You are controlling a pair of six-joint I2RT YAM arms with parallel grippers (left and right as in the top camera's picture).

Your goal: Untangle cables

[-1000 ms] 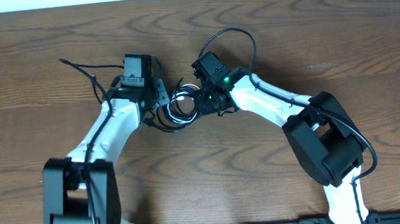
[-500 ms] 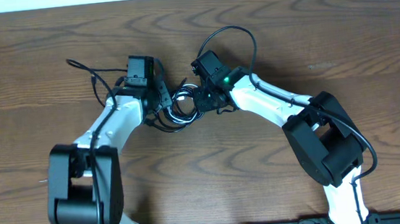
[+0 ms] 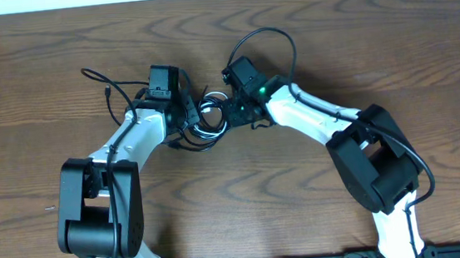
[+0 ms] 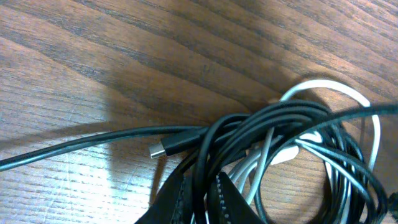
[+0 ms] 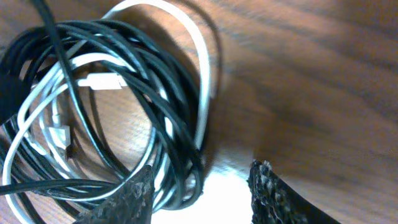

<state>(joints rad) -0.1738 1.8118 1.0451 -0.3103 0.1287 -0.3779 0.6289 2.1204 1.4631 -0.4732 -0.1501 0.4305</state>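
Together, we clamp our left tool on the cables' black strands to anchor them, our right tool gaping alongside, ready to tease loops across the worktop.

Spreading across the whole overhead view as a dark brown, wood-grain tabletop. Carrying, near its middle, a tangled coil of thin black and white cables, its loops lying on the wood. Trailing leftward from that coil as a loose black strand, curling over the boards. Resting just beside the coil, a black plug end with a silver tip.
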